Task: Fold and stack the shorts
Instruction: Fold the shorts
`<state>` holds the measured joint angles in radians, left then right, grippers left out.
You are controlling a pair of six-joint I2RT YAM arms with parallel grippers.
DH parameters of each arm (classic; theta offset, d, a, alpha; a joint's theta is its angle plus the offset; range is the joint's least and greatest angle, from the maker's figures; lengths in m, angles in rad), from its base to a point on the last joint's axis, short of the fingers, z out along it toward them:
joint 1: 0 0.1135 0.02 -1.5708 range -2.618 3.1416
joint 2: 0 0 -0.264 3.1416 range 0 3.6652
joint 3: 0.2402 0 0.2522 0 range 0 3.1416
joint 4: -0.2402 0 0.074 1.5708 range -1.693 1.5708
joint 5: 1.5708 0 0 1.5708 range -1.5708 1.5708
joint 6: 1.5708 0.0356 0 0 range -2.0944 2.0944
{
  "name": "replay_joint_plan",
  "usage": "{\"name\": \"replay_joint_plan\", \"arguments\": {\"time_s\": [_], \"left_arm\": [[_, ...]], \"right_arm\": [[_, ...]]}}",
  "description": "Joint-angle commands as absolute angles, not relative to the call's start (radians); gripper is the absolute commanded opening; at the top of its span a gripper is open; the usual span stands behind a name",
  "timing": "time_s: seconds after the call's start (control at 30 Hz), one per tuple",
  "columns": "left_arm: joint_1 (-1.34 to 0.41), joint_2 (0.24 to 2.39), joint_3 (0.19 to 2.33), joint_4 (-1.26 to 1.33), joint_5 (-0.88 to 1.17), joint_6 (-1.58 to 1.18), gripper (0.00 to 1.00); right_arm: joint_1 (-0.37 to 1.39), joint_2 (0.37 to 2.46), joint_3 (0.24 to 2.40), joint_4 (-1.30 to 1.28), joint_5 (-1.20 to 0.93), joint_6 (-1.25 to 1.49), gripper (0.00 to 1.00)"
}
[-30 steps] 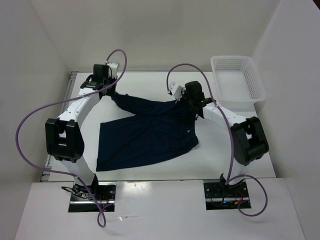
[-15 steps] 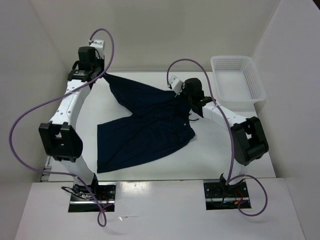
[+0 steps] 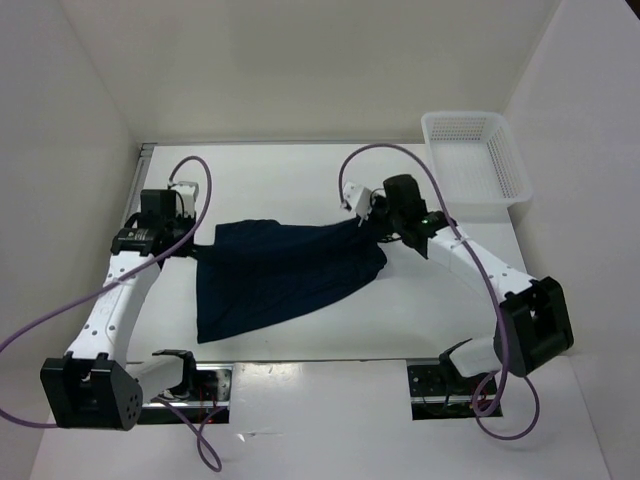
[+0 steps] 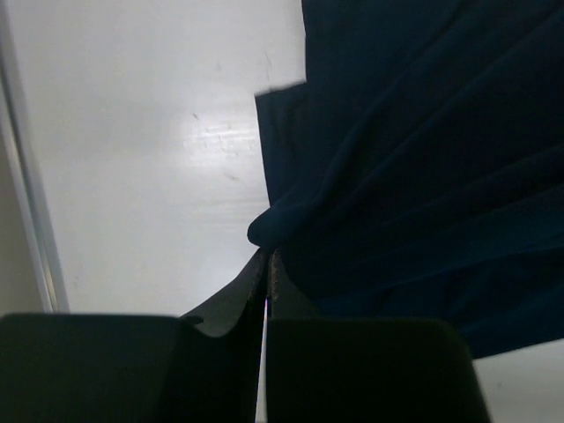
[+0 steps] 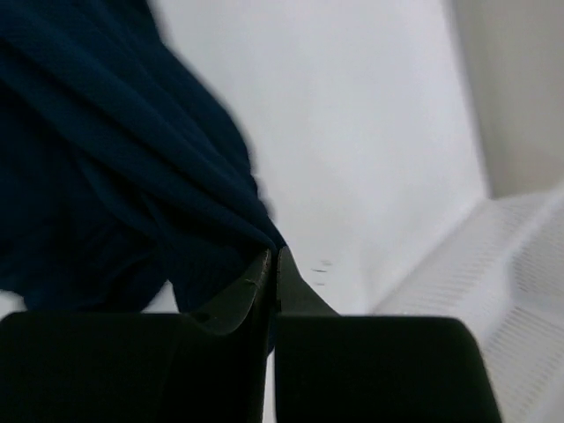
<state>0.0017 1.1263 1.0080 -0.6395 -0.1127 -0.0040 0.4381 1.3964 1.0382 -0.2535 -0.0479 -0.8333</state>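
Note:
The dark navy shorts (image 3: 285, 270) lie in the middle of the table, their far edge stretched between my two grippers. My left gripper (image 3: 196, 245) is shut on the shorts' left far corner; in the left wrist view (image 4: 267, 256) the fabric (image 4: 423, 159) bunches at the shut fingertips and hangs to the right. My right gripper (image 3: 372, 222) is shut on the right far corner; in the right wrist view (image 5: 273, 254) the cloth (image 5: 115, 167) drapes left from the shut tips. The near part of the shorts rests on the table.
A white plastic mesh basket (image 3: 470, 160) stands at the far right corner; its wall shows in the right wrist view (image 5: 493, 264). White walls enclose the table (image 3: 300, 180) on the left, back and right.
Both grippers have pulled the held far edge of the shorts toward the near side. The left arm swung toward the near side and slightly outward, so the upper part now lies over the lower part.

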Motion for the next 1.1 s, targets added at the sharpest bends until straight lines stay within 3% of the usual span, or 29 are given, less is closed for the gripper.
{"name": "replay_joint_plan", "arguments": {"time_s": [0.0, 0.3, 0.5, 0.7, 0.83, 1.07], "left_arm": [[0.014, 1.094, 0.982, -0.692, -0.054, 0.000, 0.00], [0.023, 0.996, 0.933, -0.814, -0.020, 0.000, 0.00], [0.032, 1.000, 0.888, -0.808, -0.110, 0.000, 0.00], [0.107, 1.113, 1.142, -0.640, -0.152, 0.000, 0.00], [0.140, 1.132, 1.275, -0.646, -0.108, 0.000, 0.00], [0.140, 0.945, 1.042, -0.959, -0.022, 0.000, 0.00]], "right_arm": [[0.498, 1.397, 0.959, -0.382, -0.152, -0.882, 0.00], [0.520, 1.355, 0.933, -0.584, -0.213, -1.029, 0.00], [0.520, 1.345, 0.900, -0.448, -0.143, -0.988, 0.00], [0.520, 1.404, 0.985, -0.178, 0.047, -0.973, 0.00], [0.520, 1.414, 1.048, -0.139, 0.075, -0.960, 0.00], [0.520, 1.339, 0.951, -0.323, 0.017, -1.089, 0.00]]}}
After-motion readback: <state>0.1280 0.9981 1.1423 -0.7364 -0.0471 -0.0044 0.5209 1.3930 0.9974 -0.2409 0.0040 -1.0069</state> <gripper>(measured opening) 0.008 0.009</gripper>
